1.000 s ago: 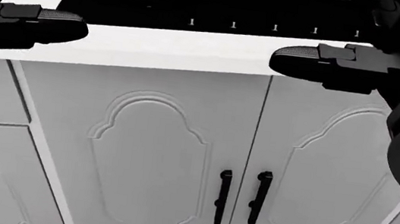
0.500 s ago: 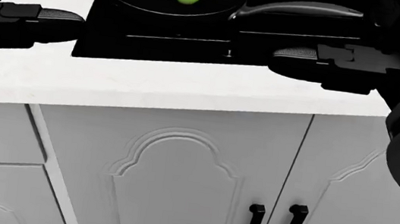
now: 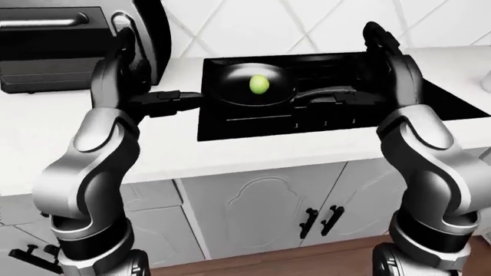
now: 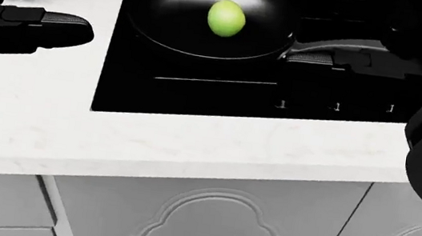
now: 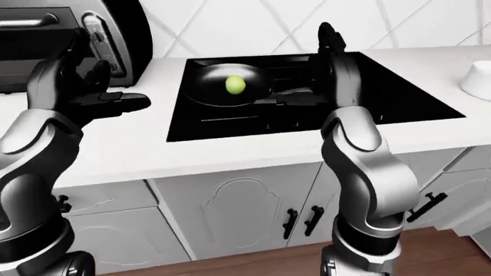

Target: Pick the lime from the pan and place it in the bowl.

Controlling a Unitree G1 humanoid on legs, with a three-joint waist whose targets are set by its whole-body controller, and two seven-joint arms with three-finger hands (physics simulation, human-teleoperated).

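Note:
A green lime (image 4: pixel 226 18) lies in the middle of a black pan (image 4: pixel 164 35) on the black stove (image 4: pixel 198 92); the pan's handle (image 4: pixel 341 48) runs to the right. My left hand (image 4: pixel 77 30) is open, fingers stretched flat over the white counter left of the stove. My right hand (image 4: pixel 299 56), also open, hovers by the pan handle, dark against the stove. Neither hand touches the lime. A white bowl (image 5: pixel 477 80) shows at the right edge of the right-eye view, on the counter right of the stove.
A black microwave (image 5: pixel 46 40) stands at the upper left on the white counter (image 4: pixel 48 128). Grey cabinet doors with black handles (image 5: pixel 301 221) are below the counter edge, and brown wood floor (image 5: pixel 453 253) lies at the lower right.
The whole head picture has shifted: counter, stove and pan slid down, with the lime now lower and further right. Cabinet handles dropped to the bottom edge. Both hands keep their open pose.

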